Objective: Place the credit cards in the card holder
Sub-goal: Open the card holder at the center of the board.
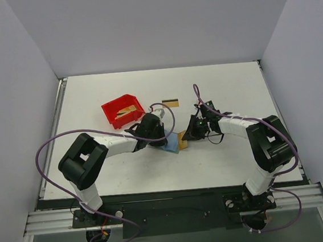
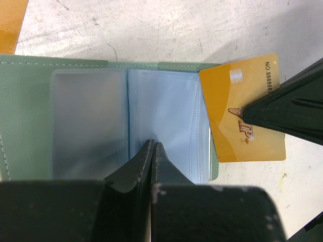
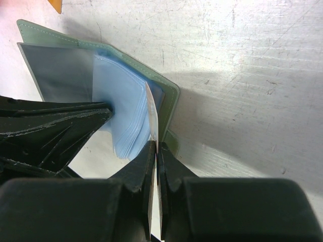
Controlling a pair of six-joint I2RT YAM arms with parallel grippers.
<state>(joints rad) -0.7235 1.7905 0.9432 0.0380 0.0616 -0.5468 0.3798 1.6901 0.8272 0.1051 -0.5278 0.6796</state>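
Lying open a little nearer than the middle of the bench (image 1: 98, 173) is the card holder (image 1: 173, 144), grey-green cover down and light blue pockets facing up. The left end effector (image 2: 152, 151) is on it, its fingertips pressed almost together on one of the blue inner leaves near the centre fold, and those leaves are fanned up off the cover. Right at the card holder's right-hand edge sits the gold card (image 2: 237, 106), its printed face toward the left wrist camera and one corner overlapping the green rim. The right end effector (image 3: 155, 151) has it pinched tight. From the right wrist the card shows edge-on, a thin sliver rising from between the closed fingers toward the blue pockets. The two end effectors are a little apart at the card holder's right-hand side, the left coming in from the left, the right from the right.

A second gold card (image 2: 9, 22) pokes into the corner of the left wrist view, just beyond the cover's edge. Further out, toward the far edge, a red bin (image 1: 116, 105) holds more cards (image 1: 128, 110). To its right a striped card (image 1: 170, 103) lies flat on the bench, well apart from the card holder.
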